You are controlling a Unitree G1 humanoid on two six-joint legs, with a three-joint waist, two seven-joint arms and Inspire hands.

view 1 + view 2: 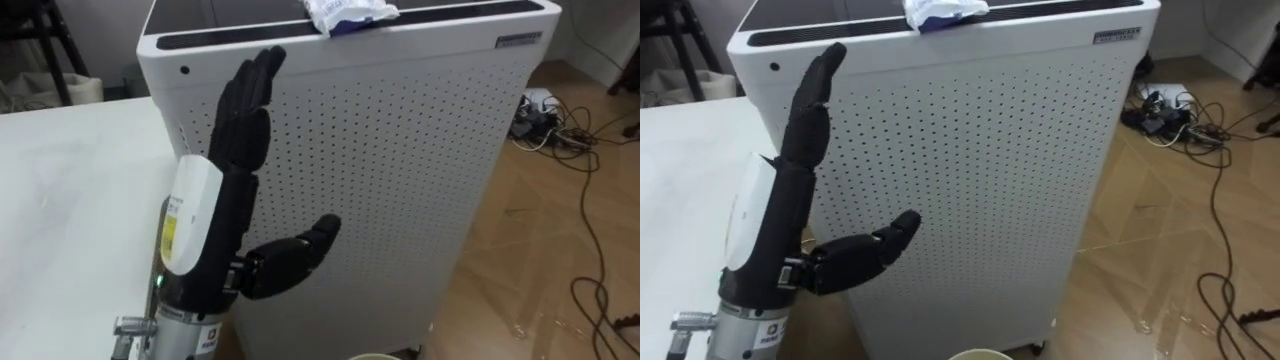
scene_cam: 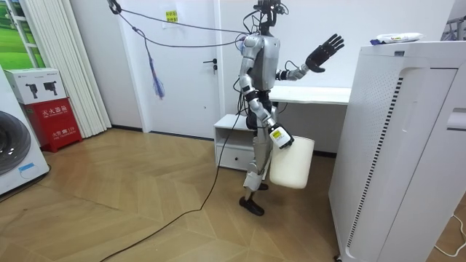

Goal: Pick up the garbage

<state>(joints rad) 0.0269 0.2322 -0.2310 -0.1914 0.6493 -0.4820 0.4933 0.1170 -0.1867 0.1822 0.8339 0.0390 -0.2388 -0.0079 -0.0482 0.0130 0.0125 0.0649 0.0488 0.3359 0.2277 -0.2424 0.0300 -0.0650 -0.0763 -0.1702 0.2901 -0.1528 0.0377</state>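
One relation matters: the garbage, a crumpled white-and-blue wrapper (image 1: pixel 350 14), lies up and to the right of the left hand (image 1: pixel 238 165) in the left eye view, at the top centre of the frame.

- Wrapper sits on the flat top of the tall white perforated appliance (image 1: pixel 400 160), right at its front edge, a corner drooping just over it.
- Its long axis runs roughly left-right across the frame, along that edge.
- Left hand: raised at centre-left of the frame, flat and open, thumb out to the side, holding nothing. It is in front of the appliance's face, fingertips about level with the top edge and apart from the wrapper.
- Right hand (image 2: pixel 278 136): low at the robot's side, mid-frame in the room view, at the top of a white bin (image 2: pixel 291 164). Cannot tell how it grips.
- White table (image 1: pixel 70 200) fills the left of the frame, beside the appliance.

Judgement: the left hand is the nearer one and the free one. Next move calls for reaching up-right over the top edge, then closing across the wrapper's short axis. Risk: pushing it further back along the top.
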